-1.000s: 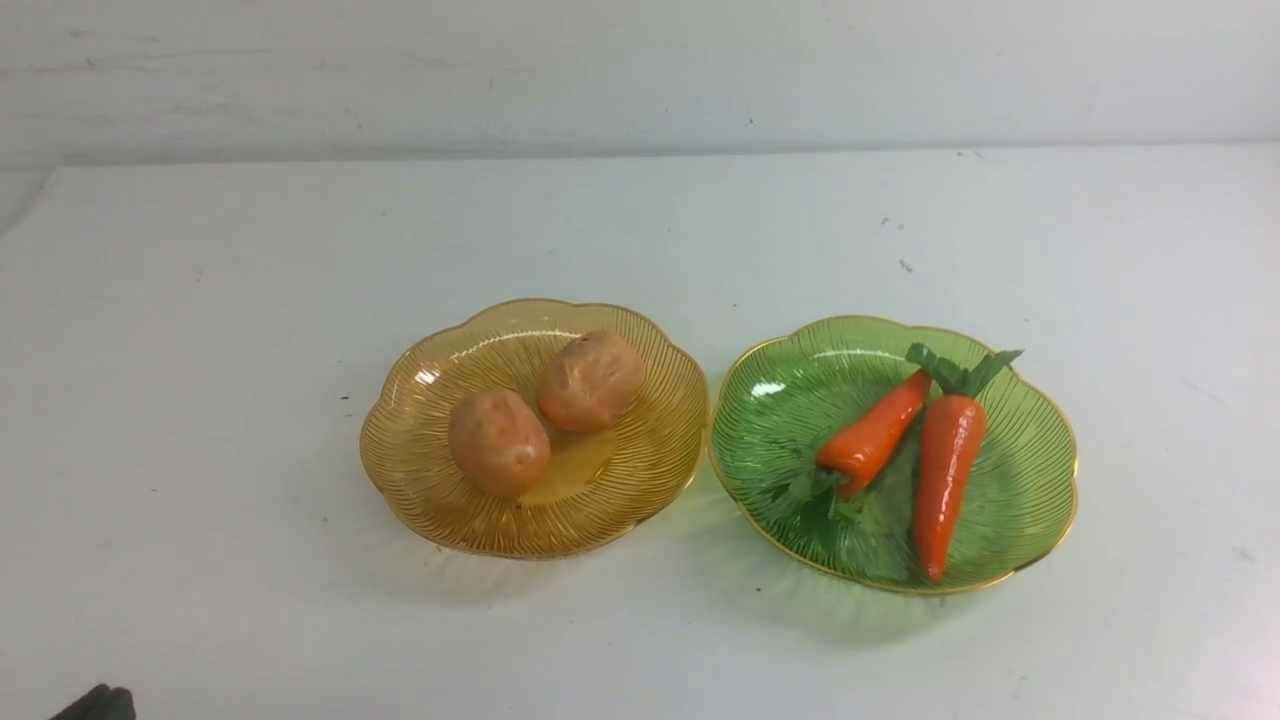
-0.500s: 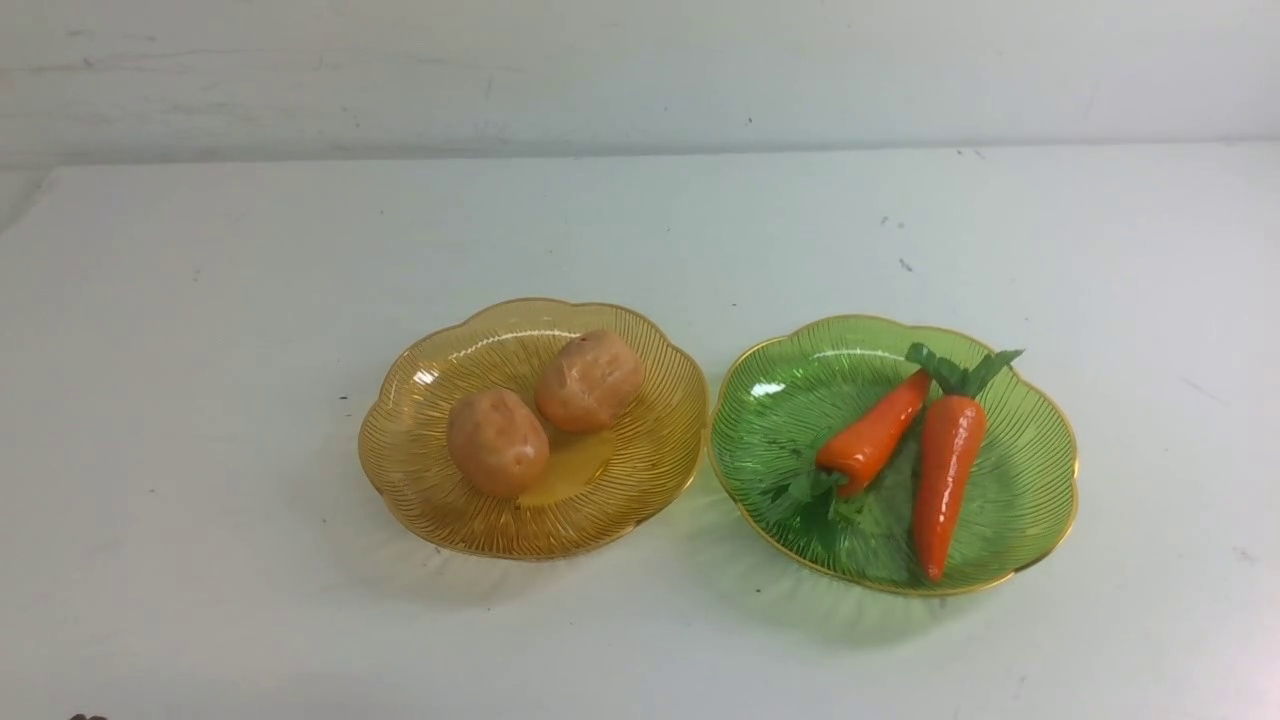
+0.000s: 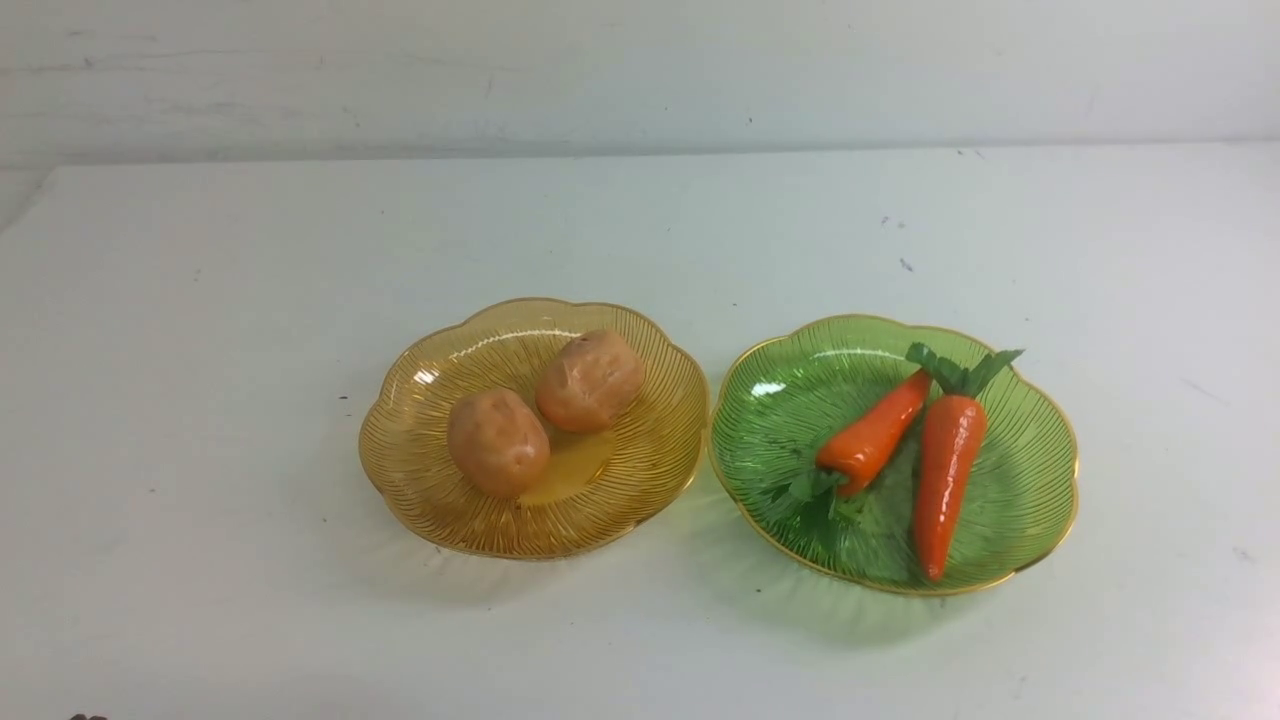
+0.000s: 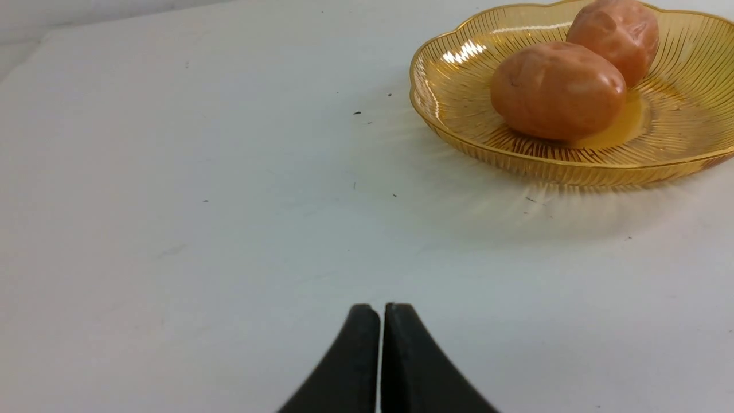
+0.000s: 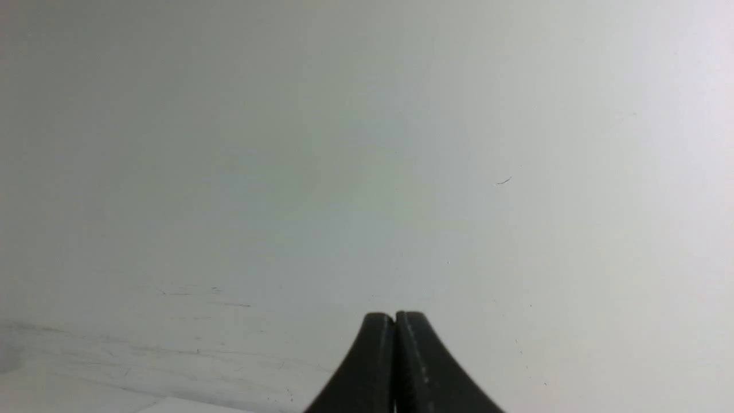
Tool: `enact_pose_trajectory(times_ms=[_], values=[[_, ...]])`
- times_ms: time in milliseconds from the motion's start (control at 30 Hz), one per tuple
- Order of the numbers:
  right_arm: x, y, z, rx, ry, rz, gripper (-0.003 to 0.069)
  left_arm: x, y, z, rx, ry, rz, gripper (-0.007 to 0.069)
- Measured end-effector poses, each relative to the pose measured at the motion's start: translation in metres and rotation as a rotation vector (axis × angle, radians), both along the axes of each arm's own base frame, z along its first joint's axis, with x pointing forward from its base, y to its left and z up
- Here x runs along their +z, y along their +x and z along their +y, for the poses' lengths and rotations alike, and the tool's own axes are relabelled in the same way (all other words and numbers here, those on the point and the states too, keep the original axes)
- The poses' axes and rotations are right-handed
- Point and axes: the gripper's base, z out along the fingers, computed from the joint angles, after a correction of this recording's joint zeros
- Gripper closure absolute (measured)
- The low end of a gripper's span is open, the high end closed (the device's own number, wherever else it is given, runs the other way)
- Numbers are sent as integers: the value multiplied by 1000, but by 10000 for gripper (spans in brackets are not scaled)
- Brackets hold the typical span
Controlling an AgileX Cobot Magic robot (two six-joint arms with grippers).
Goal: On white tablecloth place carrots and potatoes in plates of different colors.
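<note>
Both jaws clenched empty; left carrot's (image 3: 872,433) leafy top blurs into green plate (image 3: 1040,440).

The translucent ribbed amber-yellow plastic plate (image 4: 459,103) is cut off at the left wrist view's edge. Only the black tips of the left gripper (image 4: 381,312) and right gripper (image 5: 395,318) are seen.

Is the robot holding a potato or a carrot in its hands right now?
No, nothing is held. The left hand and right hand are both shut and empty, away from the potatoes and carrots.
</note>
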Motion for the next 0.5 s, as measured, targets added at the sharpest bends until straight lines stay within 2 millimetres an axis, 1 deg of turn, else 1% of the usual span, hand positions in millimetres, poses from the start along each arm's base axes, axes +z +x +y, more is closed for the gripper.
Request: enact_pose_trajectory(times_ms=[267, 500], values=[[0, 0, 0, 4, 4, 2, 674, 0, 0, 0, 0, 0, 0, 628], [-1, -3, 6, 84, 2, 20, 674, 0, 0, 0, 0, 0, 0, 628]])
